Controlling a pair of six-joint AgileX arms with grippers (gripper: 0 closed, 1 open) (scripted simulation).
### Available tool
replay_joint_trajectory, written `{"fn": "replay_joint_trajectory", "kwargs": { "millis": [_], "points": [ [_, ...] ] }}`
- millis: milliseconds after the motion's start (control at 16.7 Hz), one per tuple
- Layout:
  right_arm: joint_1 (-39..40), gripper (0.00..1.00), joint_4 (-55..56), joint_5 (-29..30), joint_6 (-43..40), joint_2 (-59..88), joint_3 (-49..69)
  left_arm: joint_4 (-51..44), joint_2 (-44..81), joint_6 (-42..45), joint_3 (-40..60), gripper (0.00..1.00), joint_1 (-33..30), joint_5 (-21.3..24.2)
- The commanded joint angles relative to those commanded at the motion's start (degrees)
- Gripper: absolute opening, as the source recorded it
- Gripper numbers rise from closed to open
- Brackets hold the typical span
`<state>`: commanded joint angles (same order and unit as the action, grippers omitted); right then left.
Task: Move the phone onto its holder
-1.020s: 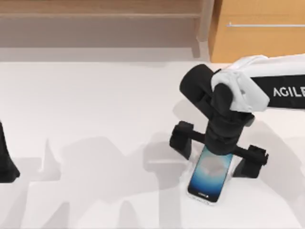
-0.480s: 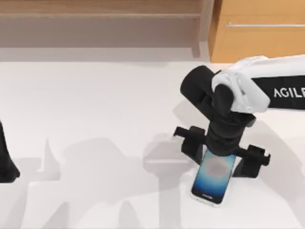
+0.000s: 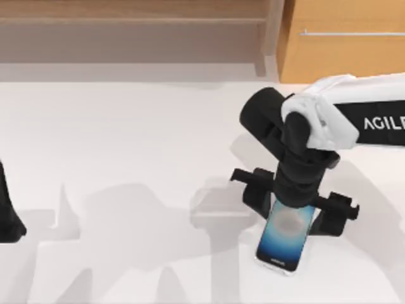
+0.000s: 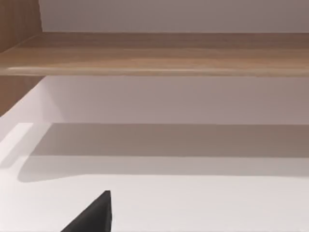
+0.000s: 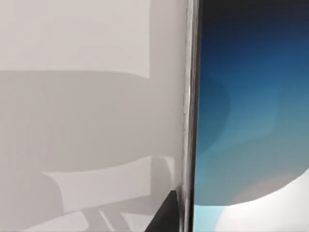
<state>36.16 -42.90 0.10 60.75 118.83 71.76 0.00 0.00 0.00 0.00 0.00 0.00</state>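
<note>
**Right gripper astride the phone, fingers apart**

Right gripper (image 3: 292,206) lowered over the upper end of the phone (image 3: 284,240), at the right side of the table (image 3: 126,139). Fingers spread wide: one black finger (image 3: 253,189) just beside the phone's left edge, the other (image 3: 336,214) out past its right edge. Contact between fingers and phone impossible to judge from above. Wrist directly over the phone's top end, hiding that part of the screen.

Phone lying flat on the white table, screen up and glowing blue-white, long axis slightly tilted from square to the table's near edge. Silvery edge (image 5: 188,111) close up in the right wrist view, with the blue screen beside it and bare table surface on the other side.

Left arm (image 3: 7,212) parked at the far left edge of the table, well apart from the phone. Wooden shelf (image 4: 154,53) over the table's far side in the left wrist view. Wooden cabinet (image 3: 345,38) behind the table at the upper right.
</note>
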Motion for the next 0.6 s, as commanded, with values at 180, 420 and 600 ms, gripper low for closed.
{"fn": "replay_joint_trajectory", "kwargs": {
  "millis": [180,420,600],
  "points": [
    [0.00,0.00,0.00,0.00,0.00,0.00,0.00,0.00,0.00,0.00,0.00,1.00,0.00,0.00],
    [-0.13,0.00,-4.02,1.15,-0.94,-3.47,1.13,0.00,0.00,0.00,0.00,1.00,0.00,0.00],
    [-0.15,0.00,-5.60,1.13,-0.95,-4.24,1.94,0.00,0.00,0.00,0.00,1.00,0.00,0.00]
  ]
}}
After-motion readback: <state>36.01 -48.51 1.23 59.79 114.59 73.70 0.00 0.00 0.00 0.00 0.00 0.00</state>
